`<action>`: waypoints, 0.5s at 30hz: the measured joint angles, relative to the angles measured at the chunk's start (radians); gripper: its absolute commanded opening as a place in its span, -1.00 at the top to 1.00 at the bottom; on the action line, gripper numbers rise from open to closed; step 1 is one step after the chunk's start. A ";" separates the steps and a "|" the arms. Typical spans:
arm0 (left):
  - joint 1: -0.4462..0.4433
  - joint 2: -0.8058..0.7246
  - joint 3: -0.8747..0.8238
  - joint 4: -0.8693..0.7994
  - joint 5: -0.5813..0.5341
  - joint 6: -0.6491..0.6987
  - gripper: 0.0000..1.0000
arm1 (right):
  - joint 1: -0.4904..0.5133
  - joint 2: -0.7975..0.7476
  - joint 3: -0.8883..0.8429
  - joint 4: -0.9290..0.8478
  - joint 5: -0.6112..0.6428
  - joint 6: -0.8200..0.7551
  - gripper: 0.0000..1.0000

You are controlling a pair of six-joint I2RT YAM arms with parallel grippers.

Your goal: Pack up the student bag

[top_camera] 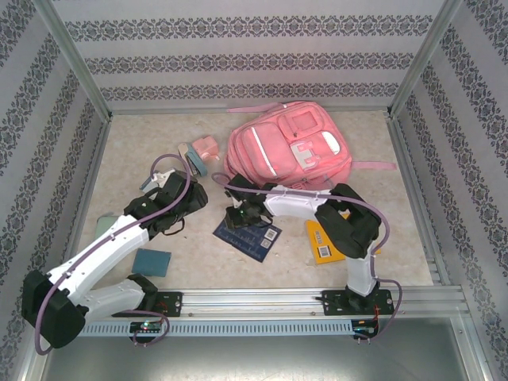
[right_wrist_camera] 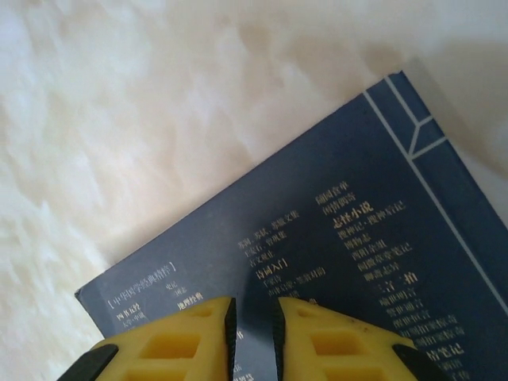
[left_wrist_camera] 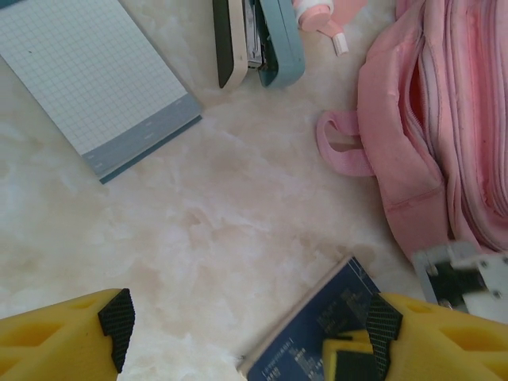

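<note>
The student bag [top_camera: 287,151] lies on the tabletop [top_camera: 143,155] just beyond both tools, the left tool [left_wrist_camera: 246,333] spread wide, the right tool [right_wrist_camera: 252,329] nearly closed, holding nothing, over a dark blue book [right_wrist_camera: 333,262].

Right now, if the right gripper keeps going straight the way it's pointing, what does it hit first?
Most likely the dark blue book: the right gripper, jaws nearly closed, points down at its cover, though the remaining gap is unclear.

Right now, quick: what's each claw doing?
Left claw: open, empty, above the table.
Right claw: nearly closed over the blue book; grip cannot be told.
</note>
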 measured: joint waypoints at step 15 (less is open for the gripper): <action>0.002 0.061 -0.183 0.059 0.203 -0.127 -0.26 | -0.076 -0.001 0.123 -0.055 0.031 -0.048 0.26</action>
